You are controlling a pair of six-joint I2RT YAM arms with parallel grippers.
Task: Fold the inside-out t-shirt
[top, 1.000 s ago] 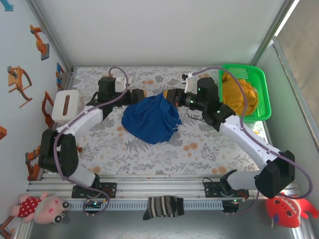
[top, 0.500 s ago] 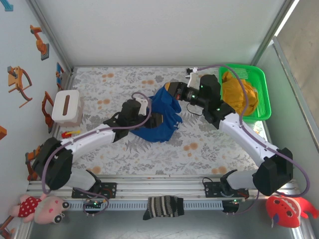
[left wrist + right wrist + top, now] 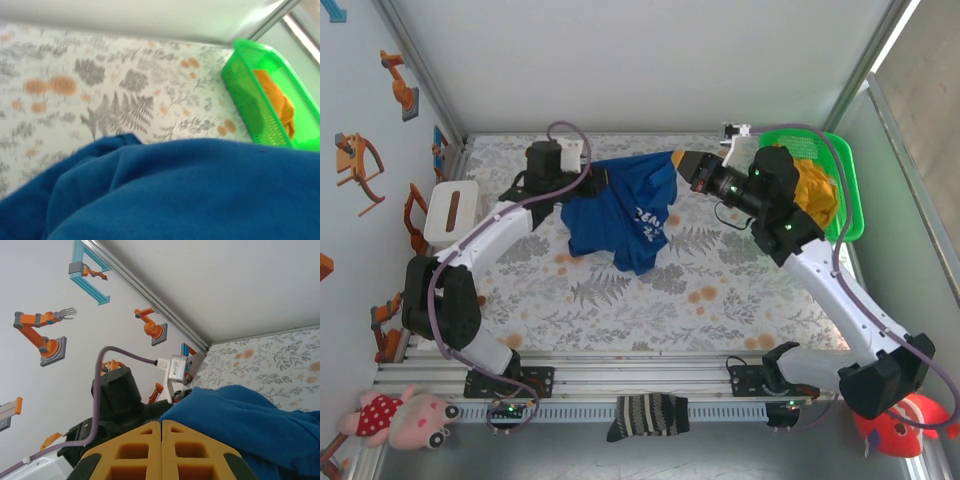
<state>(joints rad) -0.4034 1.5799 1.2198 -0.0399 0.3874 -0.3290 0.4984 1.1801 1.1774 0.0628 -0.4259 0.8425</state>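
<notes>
Inside-out t-shirt (image 3: 620, 205) hangs draped between both arms over the far worktop (image 3: 720, 285). The right gripper (image 3: 680, 160), fingers pressed together, pinches one corner. The left gripper (image 3: 593, 180) meets the opposite edge, and whether it grips cannot be told.

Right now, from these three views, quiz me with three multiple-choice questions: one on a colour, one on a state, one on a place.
1. The lettering on the royal-blue cloth t-shirt is: A white; B red; C black.
2. The right gripper's yellow fingers are: A spread wide; B half open; C pressed together.
3. The mustard-yellow garment lies: A under the t-shirt; B in the bright-green plastic basket; C between those fingers.
Answers: 1 A, white print shows on the blue. 2 C, the right wrist view shows no gap. 3 B, yellow cloth fills the basket.
</notes>
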